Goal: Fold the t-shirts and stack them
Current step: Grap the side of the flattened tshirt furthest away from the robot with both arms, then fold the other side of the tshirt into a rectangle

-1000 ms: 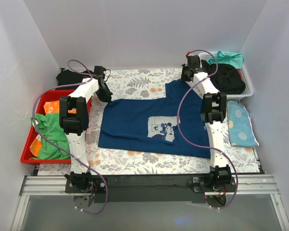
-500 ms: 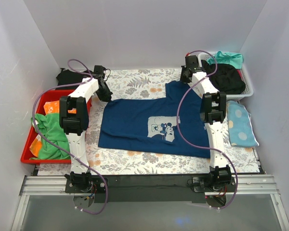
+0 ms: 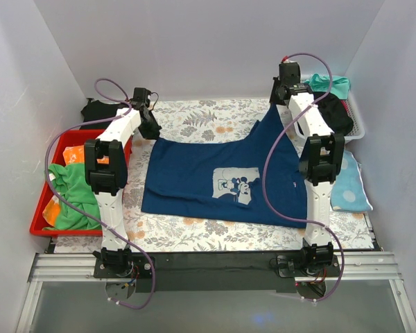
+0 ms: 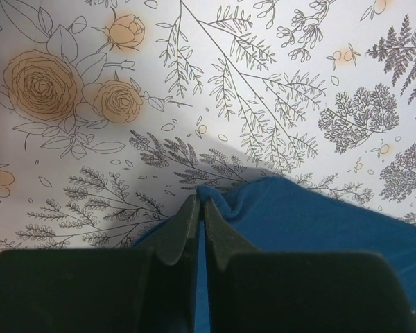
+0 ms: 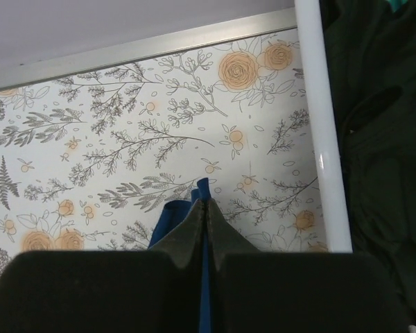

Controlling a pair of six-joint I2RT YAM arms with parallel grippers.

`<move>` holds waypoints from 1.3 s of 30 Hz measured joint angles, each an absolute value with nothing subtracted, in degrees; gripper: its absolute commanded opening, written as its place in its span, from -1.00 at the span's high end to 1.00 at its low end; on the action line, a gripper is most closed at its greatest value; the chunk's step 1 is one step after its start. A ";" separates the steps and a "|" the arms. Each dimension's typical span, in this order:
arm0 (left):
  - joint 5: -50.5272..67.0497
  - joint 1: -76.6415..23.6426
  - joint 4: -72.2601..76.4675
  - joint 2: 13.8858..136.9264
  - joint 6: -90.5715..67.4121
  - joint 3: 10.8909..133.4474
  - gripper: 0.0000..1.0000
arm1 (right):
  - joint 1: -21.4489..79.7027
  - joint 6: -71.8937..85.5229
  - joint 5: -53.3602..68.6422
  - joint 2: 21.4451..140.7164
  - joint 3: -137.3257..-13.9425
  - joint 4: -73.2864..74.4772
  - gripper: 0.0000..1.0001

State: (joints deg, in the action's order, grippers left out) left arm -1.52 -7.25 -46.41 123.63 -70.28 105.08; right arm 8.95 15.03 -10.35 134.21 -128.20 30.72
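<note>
The navy t-shirt (image 3: 208, 184) lies spread print-up in the middle of the floral worktop (image 3: 194, 232), and both arms have it by its far edge. The left jaws are clenched on the far left corner, low, just above the worktop. In the left wrist view only a small fold of blue cloth sits between the tips. The right jaws are clenched on the far right corner and stand much higher, so that side of the shirt rises in a taut peak while the rest lies flat.

That is my worry. Each grip looks like a thin nip of fabric. If the arms pull apart or swing fast toward the near edge, I'd guess a corner slips out and the fold collapses crooked. The uneven height could also skew the shirt, so the edges don't meet. The purple cable (image 3: 263, 182) of the right arm (image 3: 319, 159) drapes across the shirt and might snag or drag it. That arm also works just beside the white basket (image 3: 360, 128) holding a black t-shirt (image 3: 329, 114), and a wide swing could knock it.
</note>
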 measured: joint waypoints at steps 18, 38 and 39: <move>-4.95 -7.27 -46.00 110.34 -71.46 98.76 1.00 | 8.60 15.99 -8.43 113.69 -100.86 33.67 0.97; -8.03 -7.27 -46.92 101.82 -74.91 88.33 1.00 | 4.99 18.15 -11.51 83.81 -65.73 33.80 0.97; -8.21 -7.25 -46.72 101.14 -75.24 87.77 1.00 | 4.67 18.20 -11.62 83.00 -65.01 34.02 0.97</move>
